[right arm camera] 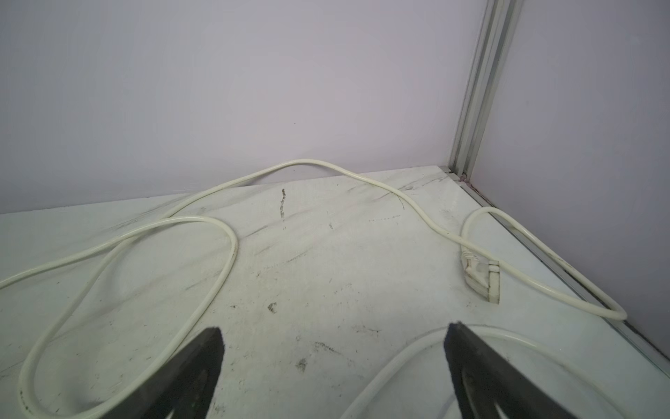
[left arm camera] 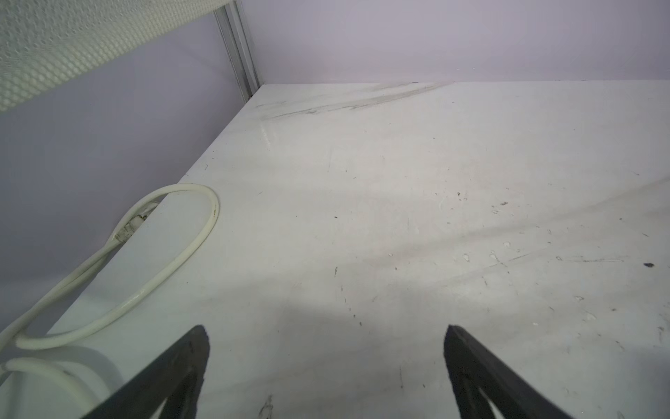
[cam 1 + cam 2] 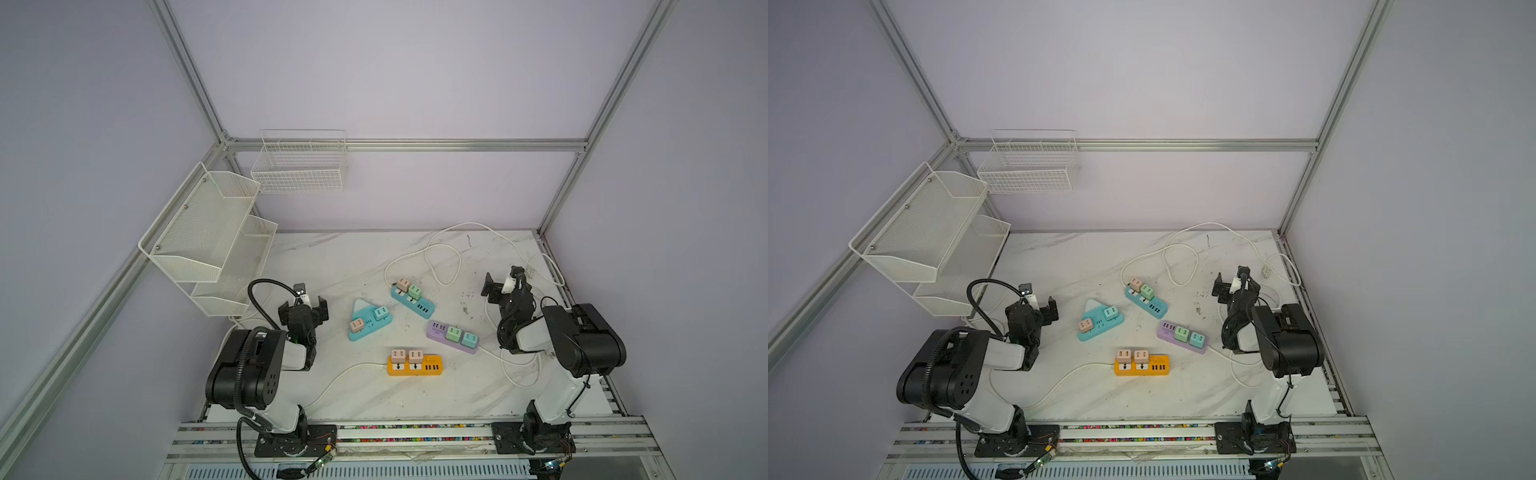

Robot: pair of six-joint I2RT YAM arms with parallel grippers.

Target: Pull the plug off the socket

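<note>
On the marble-patterned bench the orange power strip lies nearest the front rail, with two pink cube plugs seated side by side in its sockets. Behind it to the left sits a teal wedge-shaped strip carrying pink and teal plugs. Straight behind it a blue strip holds pink and green plugs, and behind it to the right a purple strip holds green and teal plugs. All eight plugs sit in their sockets. In both top views the left arm stands well left of the orange power strip, folded at the elbow, with its forearm reaching toward the back wall. Its jaws are spread wide and empty over bare bench, with a white cable loop beside them in the left wrist view. The right arm stands well right of the orange power strip in a similar fold, its wrist farther back. Its jaws are also spread wide and hold nothing, above loops of white cord and near a loose white wall plug.
</note>
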